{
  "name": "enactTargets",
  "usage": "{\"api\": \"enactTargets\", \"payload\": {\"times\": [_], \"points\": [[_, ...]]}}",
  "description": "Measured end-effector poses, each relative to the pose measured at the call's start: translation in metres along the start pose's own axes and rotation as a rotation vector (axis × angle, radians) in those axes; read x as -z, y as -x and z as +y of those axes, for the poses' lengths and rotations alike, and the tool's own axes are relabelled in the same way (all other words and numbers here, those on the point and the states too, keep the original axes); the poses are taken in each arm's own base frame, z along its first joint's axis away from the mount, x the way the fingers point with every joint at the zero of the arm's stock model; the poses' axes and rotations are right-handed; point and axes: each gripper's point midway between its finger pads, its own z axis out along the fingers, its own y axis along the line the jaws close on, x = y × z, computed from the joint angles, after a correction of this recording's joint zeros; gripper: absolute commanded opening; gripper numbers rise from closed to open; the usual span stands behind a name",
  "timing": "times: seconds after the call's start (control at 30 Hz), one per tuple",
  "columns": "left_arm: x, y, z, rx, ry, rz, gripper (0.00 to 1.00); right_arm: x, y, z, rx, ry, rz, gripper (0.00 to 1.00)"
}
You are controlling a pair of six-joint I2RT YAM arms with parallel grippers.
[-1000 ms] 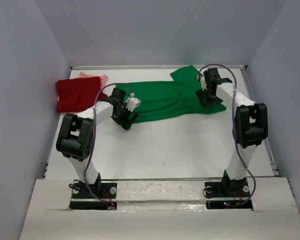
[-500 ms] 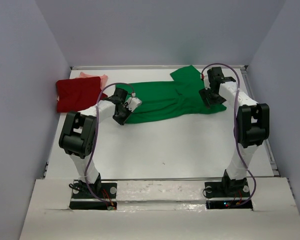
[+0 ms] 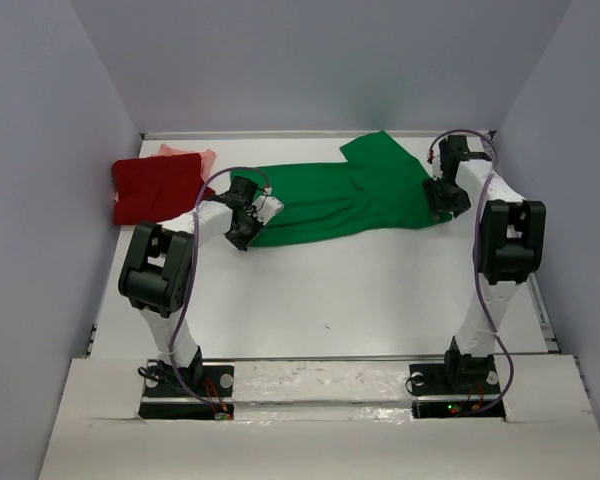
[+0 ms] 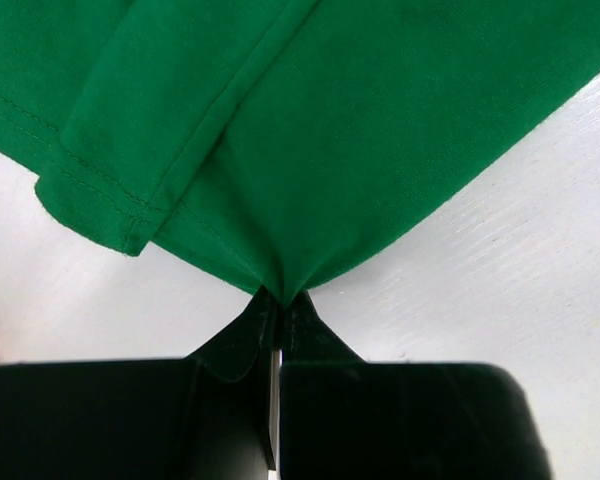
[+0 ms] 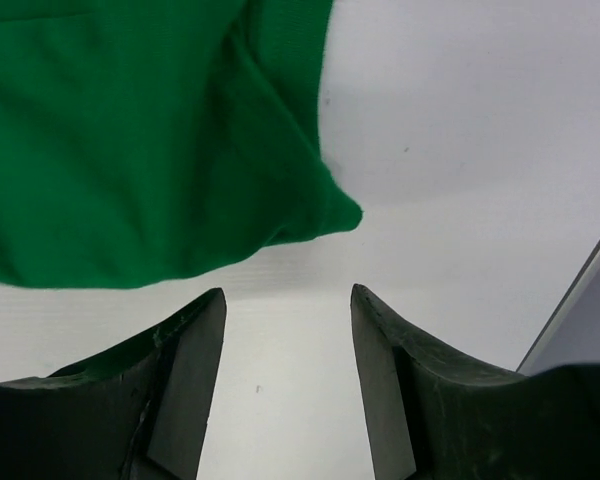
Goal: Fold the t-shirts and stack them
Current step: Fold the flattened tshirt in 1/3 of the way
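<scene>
While the left gripper has its jaws clenched on a pinch of the green t-shirt, the cloth gathers into a small peak right at the fingertips, and creases fan away from that spot in the left wrist view. Just to the left of the pinched edge in that view, a doubled-over hem with a line of stitching lies flat on the white table. Seen from above, the green t-shirt is spread across the far half of the table, stretching between the two arms, with one sleeve pointing toward the back wall near the right arm. The left gripper holds the shirt at its near left end. The right gripper is at the shirt's right end with its jaws released and spread apart; nothing lies between them, and bare table shows in the gap. A rounded corner of green cloth lies just beyond the fingertips in the right wrist view, close but not touching them. The dark red t-shirt lies in a compact heap at the far left of the table, apart from the green one. The salmon-pink t-shirt peeks out behind the red one, touching it, near the back edge.
</scene>
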Motion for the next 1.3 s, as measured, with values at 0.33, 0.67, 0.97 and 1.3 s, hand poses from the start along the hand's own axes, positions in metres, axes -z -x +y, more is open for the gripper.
{"api": "enactTargets", "payload": {"times": [0.33,0.67,0.97,1.3], "points": [[0.007,-0.001,0.001,-0.001,0.007,0.002,0.00,-0.025,-0.004,-0.005,-0.048,0.041,0.074,0.49],[0.010,-0.002,0.002,-0.002,0.017,0.006,0.00,-0.031,0.008,0.000,-0.050,0.076,0.073,0.32],[0.011,-0.004,0.002,-0.002,0.020,0.016,0.00,-0.035,0.004,0.002,-0.049,0.097,0.102,0.00],[0.018,-0.005,0.006,-0.009,0.044,0.020,0.00,-0.027,-0.011,-0.008,-0.028,0.078,0.126,0.00]]}}
